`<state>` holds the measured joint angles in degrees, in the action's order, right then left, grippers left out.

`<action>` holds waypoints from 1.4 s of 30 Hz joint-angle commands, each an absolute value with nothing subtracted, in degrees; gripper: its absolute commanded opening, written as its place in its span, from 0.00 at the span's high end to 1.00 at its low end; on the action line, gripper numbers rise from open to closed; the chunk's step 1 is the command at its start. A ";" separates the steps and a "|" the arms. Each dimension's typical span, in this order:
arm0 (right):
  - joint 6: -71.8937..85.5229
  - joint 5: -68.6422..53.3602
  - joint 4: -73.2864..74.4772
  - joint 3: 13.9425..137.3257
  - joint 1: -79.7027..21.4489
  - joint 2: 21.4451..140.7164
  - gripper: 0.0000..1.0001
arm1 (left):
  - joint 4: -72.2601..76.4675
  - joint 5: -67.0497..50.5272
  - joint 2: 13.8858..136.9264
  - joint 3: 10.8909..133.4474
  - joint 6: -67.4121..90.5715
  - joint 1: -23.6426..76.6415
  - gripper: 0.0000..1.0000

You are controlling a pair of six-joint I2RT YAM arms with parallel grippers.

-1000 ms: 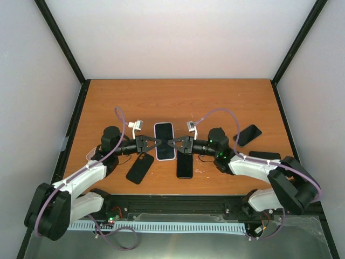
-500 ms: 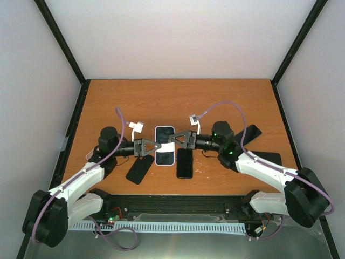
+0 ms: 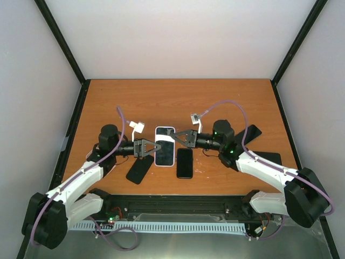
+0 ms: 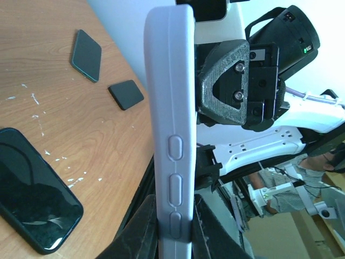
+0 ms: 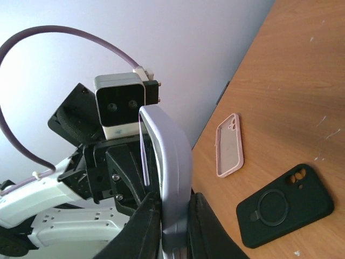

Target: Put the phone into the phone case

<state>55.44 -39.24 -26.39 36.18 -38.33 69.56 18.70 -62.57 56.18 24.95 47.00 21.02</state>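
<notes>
Left gripper [image 3: 153, 147] and right gripper [image 3: 176, 138] both clamped on the phone case [image 4: 171, 108], centre of the overhead frame, pinching its long sides; looks soft, light, bendy, so hold the rims, while its dark glossy face, likely the phone [image 3: 165, 151], seems slick and fragile.

Wooden table [image 3: 178, 97], pale walls [image 3: 178, 38]

Bright, even light; soft shadows on the worktop [image 3: 215, 102]; in wrist views the phone case [image 4: 170, 108] looks slightly blurred.
</notes>
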 commanded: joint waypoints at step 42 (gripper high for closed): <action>48.75 -39.50 -20.57 35.37 -38.05 65.15 0.34 | 9.68 -48.81 56.31 33.38 46.13 21.36 1.00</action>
<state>45.71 -35.86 -16.23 38.54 -37.95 65.49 3.33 -53.74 59.22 31.99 40.88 21.58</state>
